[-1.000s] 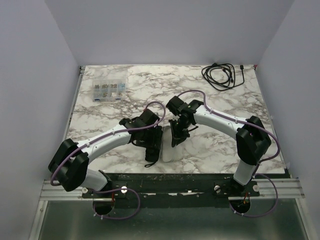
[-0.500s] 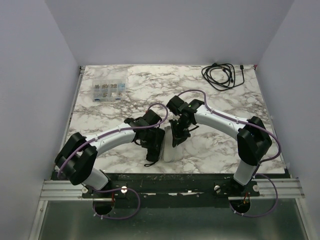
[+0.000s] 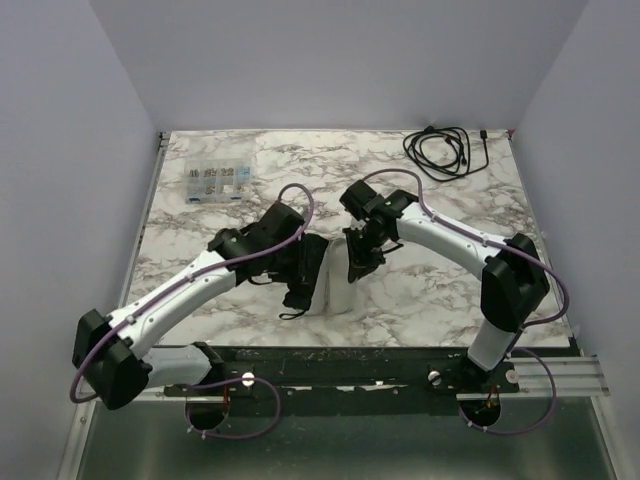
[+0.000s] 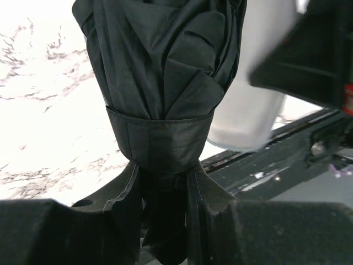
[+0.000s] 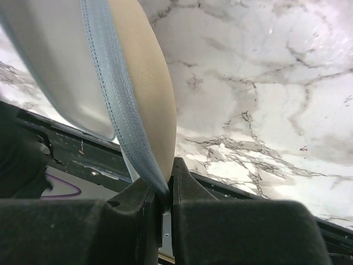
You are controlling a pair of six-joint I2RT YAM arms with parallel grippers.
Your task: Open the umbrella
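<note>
Pale lavender walls [image 3: 330, 60] close in a marble-patterned table [image 3: 450, 290] on 3 sides. Both arms meet over the middle of its near half. There is open marble behind them and out toward both side edges.

The left gripper [image 4: 164, 176] is clamped on the narrow end of the folded black umbrella [image 4: 165, 72], just below the strap band that wraps its pleats. The right gripper [image 5: 165, 176] is pinched tight on the blue-grey trimmed edge of the cream sleeve [image 5: 66, 72]. From above, the sleeve [image 3: 338, 290] lies just beside the left gripper [image 3: 300, 285], and its lower end comes close to the table's near edge.

A clear compartment box [image 3: 212, 180] sits near the far left corner. Its cells hold small items too tiny to identify. A coiled black cable [image 3: 447, 150] lies at the far right corner, well apart from both arms.

The umbrella's upper end is cut off in the left wrist view, but from above it shows beside the left gripper, next to the top of the sleeve. I cannot tell whether any of it sits inside the sleeve.
</note>
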